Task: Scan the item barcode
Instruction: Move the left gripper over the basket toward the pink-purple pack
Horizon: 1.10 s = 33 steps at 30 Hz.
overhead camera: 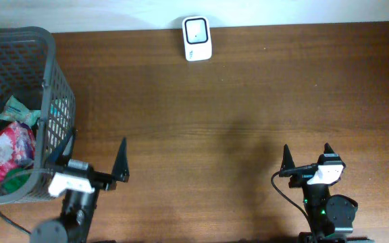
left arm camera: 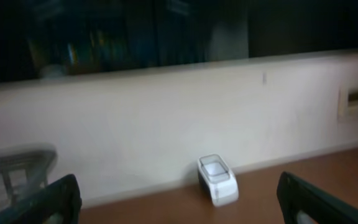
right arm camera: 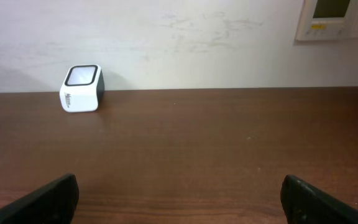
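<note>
Left gripper (overhead camera: pixel 97 145): fingers (left arm camera: pixel 48 202) spread to their widest, nothing between them, just beside the near corner of the basket (overhead camera: pixel 51 74). Right gripper (overhead camera: pixel 306 150): likewise wide open and empty, well apart from everything on the table (overhead camera: pixel 215 121), facing the far wall. Item for scanning — you will find it in the basket at your left: a pink-and-red packet (overhead camera: pixel 9 150) lying uppermost, a teal packet (overhead camera: pixel 20 111) behind it, something green (overhead camera: pixel 17 181) half under it. Which one is meant cannot be told, and no barcode shows. Handling, as judged: film pouches, light, soft, crinkly, likely slick; they will buckle under a hard squeeze and slide out of a shallow pinch. Take the pink one by a sealed edge or a gathered fold near its top, coming straight down inside the basket wall, and close gently. The left arm is the nearer. Scanner (overhead camera: pixel 197 38): small white box with a dark window, at the far edge against the wall, well apart from both grippers. A packet held by one edge will probably droop, so you will need to keep its printed face flat toward that window.
</note>
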### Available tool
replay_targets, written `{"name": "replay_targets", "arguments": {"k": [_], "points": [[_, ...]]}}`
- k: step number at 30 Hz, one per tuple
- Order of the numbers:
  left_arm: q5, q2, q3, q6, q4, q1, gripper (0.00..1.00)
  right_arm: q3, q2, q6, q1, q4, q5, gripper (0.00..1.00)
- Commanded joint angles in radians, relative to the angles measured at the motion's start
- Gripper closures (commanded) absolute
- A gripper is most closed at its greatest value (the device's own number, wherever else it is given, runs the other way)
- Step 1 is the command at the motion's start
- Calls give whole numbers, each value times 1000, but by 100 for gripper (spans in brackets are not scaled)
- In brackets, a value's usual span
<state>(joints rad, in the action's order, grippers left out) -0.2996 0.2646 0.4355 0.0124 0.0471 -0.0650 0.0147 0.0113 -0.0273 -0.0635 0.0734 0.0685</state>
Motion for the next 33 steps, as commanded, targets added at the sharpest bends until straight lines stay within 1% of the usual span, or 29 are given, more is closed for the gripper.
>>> {"name": "replay_targets", "arguments": {"k": [1,4,7,9,10,13,15,16,17,19,23,26,32,33], "points": [[2,171,181,16,-120,-2,1,-9,-6,-11,4,1,-9,1],[-100,231,223,16,-102,-2,1,-9,-6,-11,5,1,-9,1],[-76,232,227,15,-79,-2,1,-9,-6,-11,4,1,-9,1],[-19,253,278,15,-136,-2,1,-9,-6,-11,4,1,-9,1],[6,281,338,16,-203,-2,1,-9,-6,-11,5,1,-9,1],[13,381,503,19,-360,-2,1,-9,-6,-11,5,1,-9,1],[29,485,644,20,-509,-2,1,-9,-6,-11,5,1,-9,1],[64,547,722,20,-601,-2,1,-9,-6,-11,4,1,-9,1],[89,608,798,40,-688,-2,1,-9,-6,-11,5,1,-9,1],[91,718,934,72,-837,-2,1,-9,-6,-11,5,1,-9,1],[90,892,1135,72,-1020,-2,1,-9,-6,-11,5,1,-9,1],[80,952,1193,72,-1057,-2,1,-9,-6,-11,5,1,-9,1],[81,960,1192,70,-1048,-2,1,-9,-6,-11,5,1,-9,1],[104,960,1194,28,-1048,-2,1,-9,-6,-11,5,1,-9,1]]}}
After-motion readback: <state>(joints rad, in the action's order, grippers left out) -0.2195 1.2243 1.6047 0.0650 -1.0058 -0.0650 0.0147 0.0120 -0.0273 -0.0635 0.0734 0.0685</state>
